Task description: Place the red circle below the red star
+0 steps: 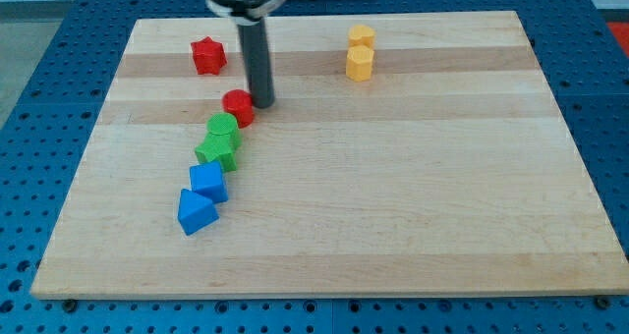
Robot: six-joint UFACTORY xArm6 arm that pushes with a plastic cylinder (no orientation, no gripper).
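My tip (262,104), a bare rod with no jaws to open or close, seems to touch the right edge of the red circle (237,106), which sits lower-right of the red star (207,55) on the tabletop (413,196), so it must go left

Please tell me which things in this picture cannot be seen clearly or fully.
- My tip: whether it touches the red circle is unclear; they sit too close in the camera view.
- The arm above the rod: cut off by the view's top edge.
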